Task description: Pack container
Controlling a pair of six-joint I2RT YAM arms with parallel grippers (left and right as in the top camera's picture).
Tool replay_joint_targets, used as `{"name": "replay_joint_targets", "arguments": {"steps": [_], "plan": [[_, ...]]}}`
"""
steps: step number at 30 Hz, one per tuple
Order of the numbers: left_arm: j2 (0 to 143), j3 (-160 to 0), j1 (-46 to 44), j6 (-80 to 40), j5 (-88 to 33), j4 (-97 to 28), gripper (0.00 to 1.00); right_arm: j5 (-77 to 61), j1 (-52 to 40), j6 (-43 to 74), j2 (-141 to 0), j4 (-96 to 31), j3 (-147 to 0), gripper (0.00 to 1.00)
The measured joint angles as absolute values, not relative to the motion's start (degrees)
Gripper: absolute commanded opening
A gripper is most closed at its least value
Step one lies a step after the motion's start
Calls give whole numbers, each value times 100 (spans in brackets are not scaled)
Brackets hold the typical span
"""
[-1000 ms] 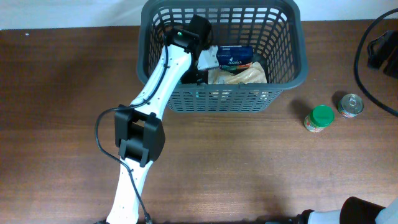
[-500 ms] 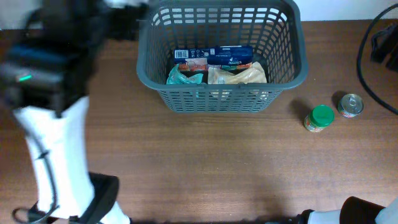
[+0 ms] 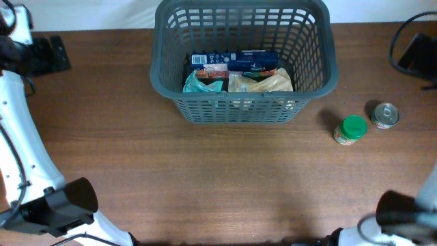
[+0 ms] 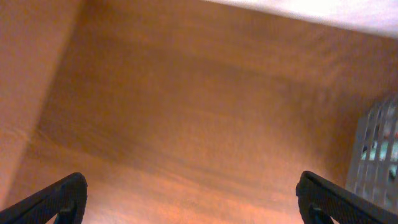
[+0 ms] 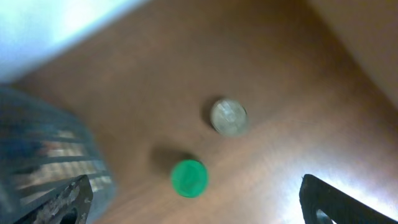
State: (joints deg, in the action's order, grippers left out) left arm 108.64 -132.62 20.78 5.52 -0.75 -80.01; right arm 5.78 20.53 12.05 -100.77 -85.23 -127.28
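The container (image 3: 329,75), a dark grey slotted basket with rounded corners, sits at twelve o'clock on the table (image 3: 218,178). It holds a blue box (image 3: 235,61), a teal packet (image 3: 201,83) and a tan bag (image 3: 263,82). My left gripper (image 4: 199,202) and right gripper (image 5: 196,210) both gape wide, empty. A green-lidded jar (image 3: 351,129) and a can (image 3: 385,115) stand at the basket's four o'clock.

A dark grey basket (image 3: 239,109) stands on a brown table (image 3: 205,178), its top open from above. Inside it, packets (image 3: 263,82) and a blue box (image 3: 235,63) fill the near half of the floor, and the far half shows bare lattice. Right of the basket stand a green-lidded jar (image 3: 353,128) and a tin can (image 3: 386,115), close together. In front and left of the basket lies open tabletop.
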Motion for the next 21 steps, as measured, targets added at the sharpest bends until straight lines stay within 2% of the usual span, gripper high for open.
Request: {"name": "replay_joint_targets", "arguments": {"steps": [6, 14, 21], "plan": [[10866, -12610, 2078, 526, -137, -7975, 99, 856, 2211, 1330, -11074, -8158, -12169, 99], [10866, -12545, 2078, 506, -154, -7970, 99, 419, 3146, 1354, -12283, -7660, -12169, 99], [10866, -12545, 2078, 506, -154, -7972, 99, -145, 3017, 1382, -13255, -7177, -12162, 99]]}}
